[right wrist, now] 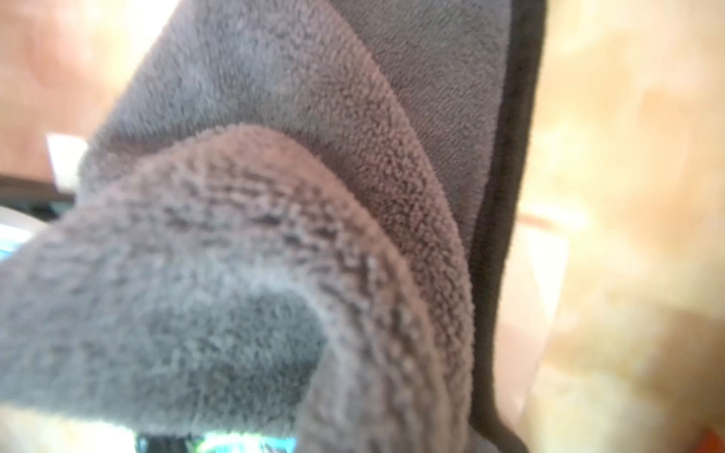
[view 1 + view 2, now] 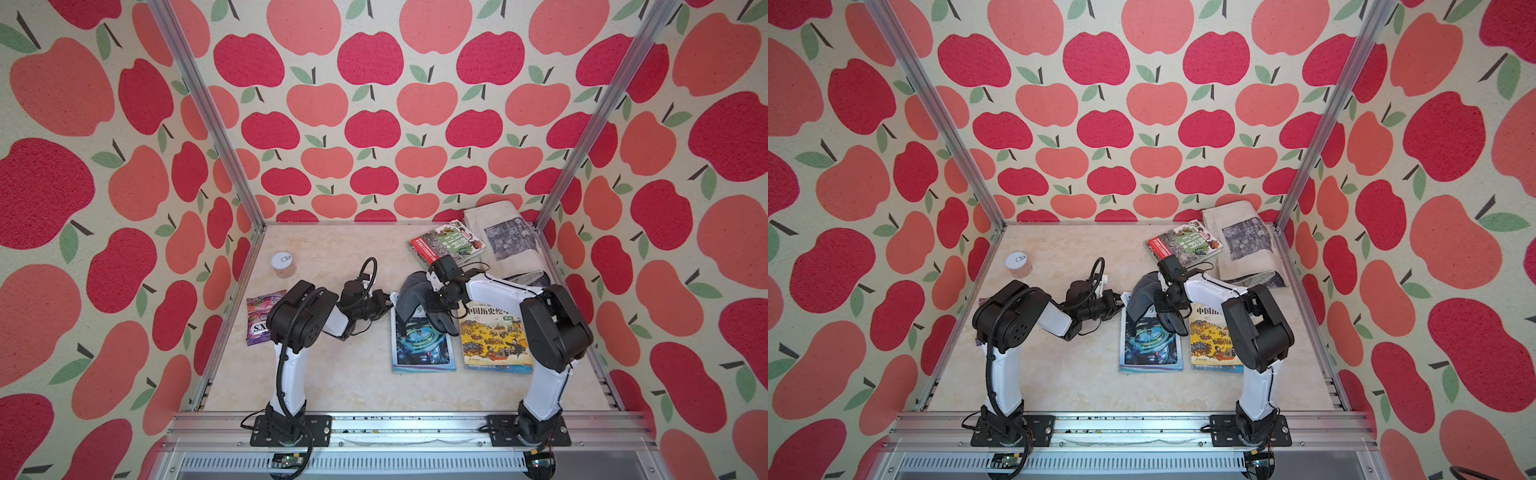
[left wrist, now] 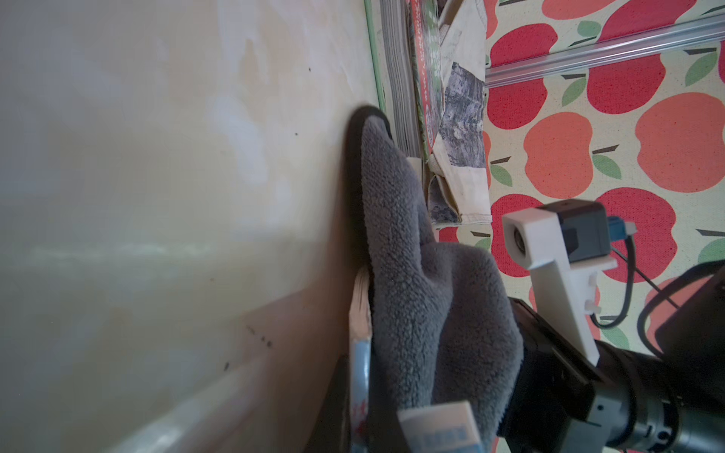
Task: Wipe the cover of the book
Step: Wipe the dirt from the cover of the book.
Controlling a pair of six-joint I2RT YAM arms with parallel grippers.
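Centrally, blue book point(image 2: 422, 349) lies flat on table point(image 2: 332, 370) between the arms, grey cloth point(image 2: 409, 291) draped over its far end; right gripper point(image 2: 430, 301) clamped on cloth; left gripper point(image 2: 385, 304) closed, tips at the book's far left corner

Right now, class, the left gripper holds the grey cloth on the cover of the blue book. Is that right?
Not quite. It is the right gripper, not the left, that holds the grey cloth on the cover of the blue book. Both top views show it.
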